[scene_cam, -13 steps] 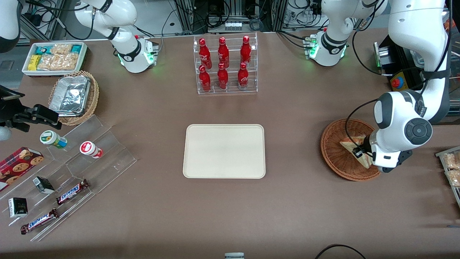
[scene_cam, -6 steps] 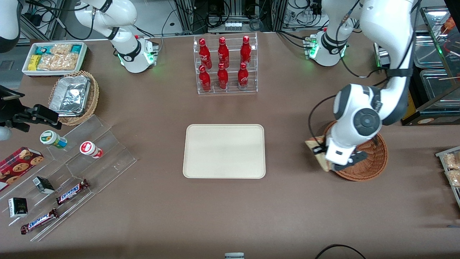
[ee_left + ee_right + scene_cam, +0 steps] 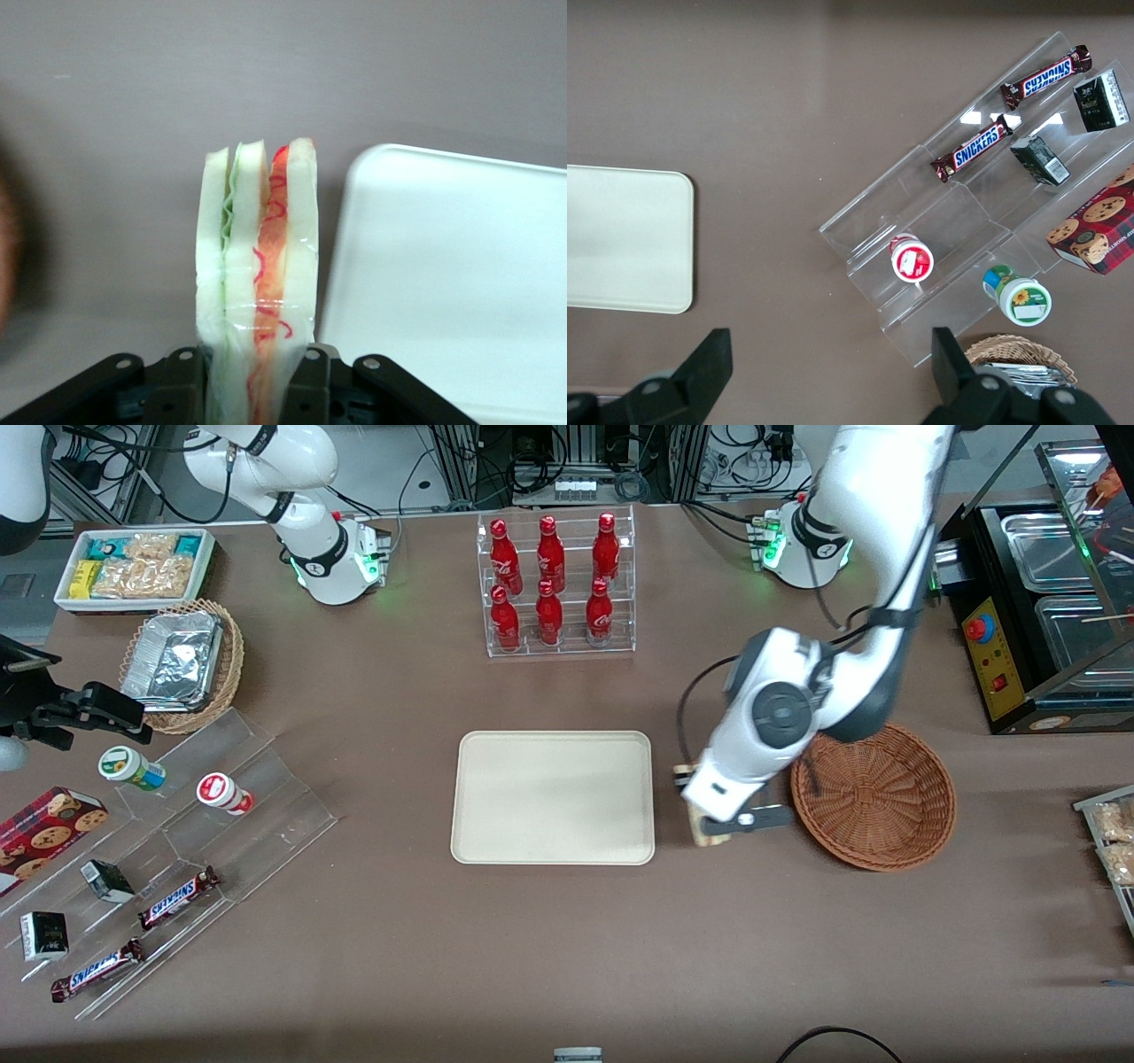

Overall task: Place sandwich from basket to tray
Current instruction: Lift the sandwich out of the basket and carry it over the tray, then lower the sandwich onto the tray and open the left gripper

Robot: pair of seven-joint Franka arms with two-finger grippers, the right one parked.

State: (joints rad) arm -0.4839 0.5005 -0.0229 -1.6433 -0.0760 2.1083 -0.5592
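Here, the working arm's gripper (image 3: 702, 825) hangs above the bare brown table (image 3: 567, 957), between the tray (image 3: 553, 797) and the basket (image 3: 873, 795). Its two black fingers (image 3: 306, 381) are clamped on the sandwich (image 3: 257, 283), one pressing on each outer bread slice. The sandwich stands on edge in that grip, so its cut face shows plainly from the wrist camera: pale bread slices with a green layer on one side and red and orange filling on the other, under a clear wrap. From the front, only a small pale corner of the sandwich (image 3: 702, 834) peeks out below the arm's white wrist, just beside the tray's short edge and not over it.

The tray is a flat, cream-coloured rectangle with rounded corners, lying near the middle of the table with nothing on it. The basket is a round, reddish-brown wicker bowl, toward the working arm's end of the table, and nothing lies in it.

Farther from the front camera than the tray, a clear rack (image 3: 556, 584) holds six red bottles.
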